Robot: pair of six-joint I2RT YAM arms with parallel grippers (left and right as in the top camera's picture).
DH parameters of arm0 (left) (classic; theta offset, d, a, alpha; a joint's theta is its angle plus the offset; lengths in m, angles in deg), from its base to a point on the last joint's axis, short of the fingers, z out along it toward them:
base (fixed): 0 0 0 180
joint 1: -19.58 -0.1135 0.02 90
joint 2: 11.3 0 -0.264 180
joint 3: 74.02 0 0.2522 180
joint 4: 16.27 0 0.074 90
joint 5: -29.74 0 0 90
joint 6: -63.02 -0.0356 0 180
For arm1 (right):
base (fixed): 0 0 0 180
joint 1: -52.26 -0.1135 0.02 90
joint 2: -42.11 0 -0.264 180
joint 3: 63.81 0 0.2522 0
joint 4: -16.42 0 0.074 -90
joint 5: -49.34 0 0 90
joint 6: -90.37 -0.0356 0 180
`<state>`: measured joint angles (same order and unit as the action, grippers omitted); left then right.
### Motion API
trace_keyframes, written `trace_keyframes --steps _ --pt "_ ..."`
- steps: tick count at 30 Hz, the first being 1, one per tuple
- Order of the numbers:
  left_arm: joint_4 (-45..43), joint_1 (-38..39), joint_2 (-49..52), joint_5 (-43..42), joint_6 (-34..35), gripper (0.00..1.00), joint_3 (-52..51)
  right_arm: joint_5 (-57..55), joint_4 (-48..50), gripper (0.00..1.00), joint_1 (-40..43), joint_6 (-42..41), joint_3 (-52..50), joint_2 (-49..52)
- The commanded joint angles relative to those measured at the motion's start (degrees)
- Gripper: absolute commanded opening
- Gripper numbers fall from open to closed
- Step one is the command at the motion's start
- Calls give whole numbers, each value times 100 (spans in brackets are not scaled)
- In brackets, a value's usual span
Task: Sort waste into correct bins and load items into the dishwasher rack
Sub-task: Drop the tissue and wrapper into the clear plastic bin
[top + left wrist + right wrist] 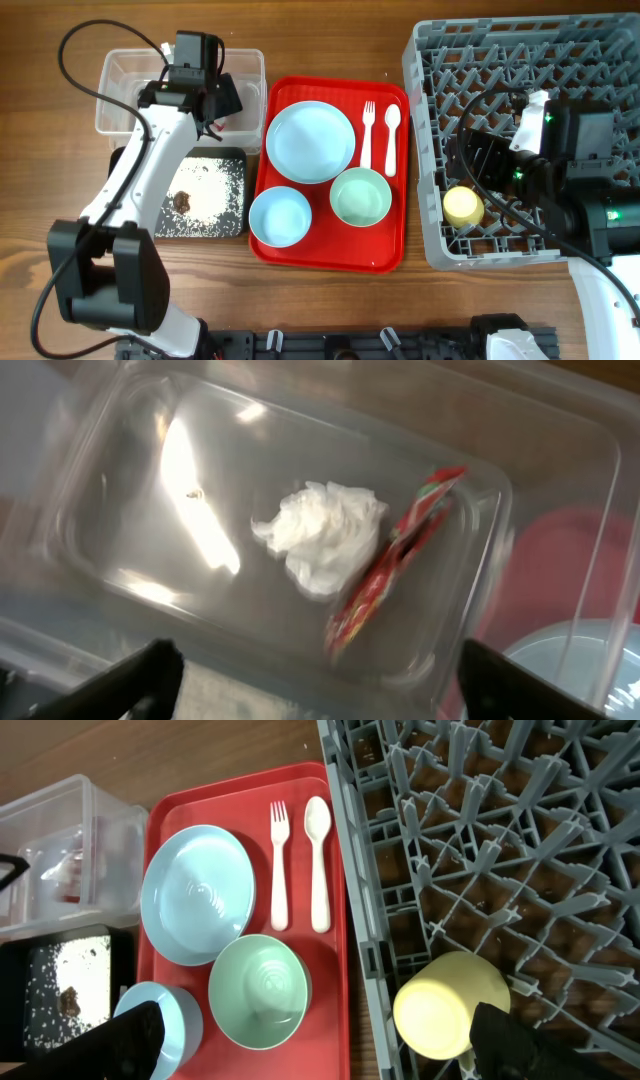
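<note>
I record the serving tray as plain red, with no pattern. On it I note a pale blue plate, a pale blue bowl, a mint green bowl, a white fork and a white spoon. The cup reads pale yellow against the grey dishwasher rack, whose pegs make a regular grid. The tub is clear plastic. In it, the tissue is white, and the sauce packet is red with a trace of green and white at one end. The black tray is speckled with white crumbs around a brown scrap. The table shows brown wood grain.
</note>
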<state>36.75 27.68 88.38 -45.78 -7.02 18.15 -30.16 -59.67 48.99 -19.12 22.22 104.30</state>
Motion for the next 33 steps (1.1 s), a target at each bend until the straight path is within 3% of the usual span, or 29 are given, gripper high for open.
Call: trace_keyframes --steps 1,9,16,19,23,33 --pt "599 131 -844 -459 -26 97 337 57 -4 100 13 -4 37 35" --pt "1458 992 -2763 -999 -22 100 337 57 -4 100 13 -7 37 35" --pt "1707 1215 -3154 -984 -31 100 337 57 -4 100 13 -4 37 35" --pt "1775 1200 -3163 -551 -44 100 323 57 -4 100 13 -7 37 35" --pt "855 1178 -4100 -345 -26 100 -426 57 -4 100 13 -7 37 35" --pt "-1115 -66 -7331 -608 -26 100 -3670 57 -4 100 13 -7 37 35"
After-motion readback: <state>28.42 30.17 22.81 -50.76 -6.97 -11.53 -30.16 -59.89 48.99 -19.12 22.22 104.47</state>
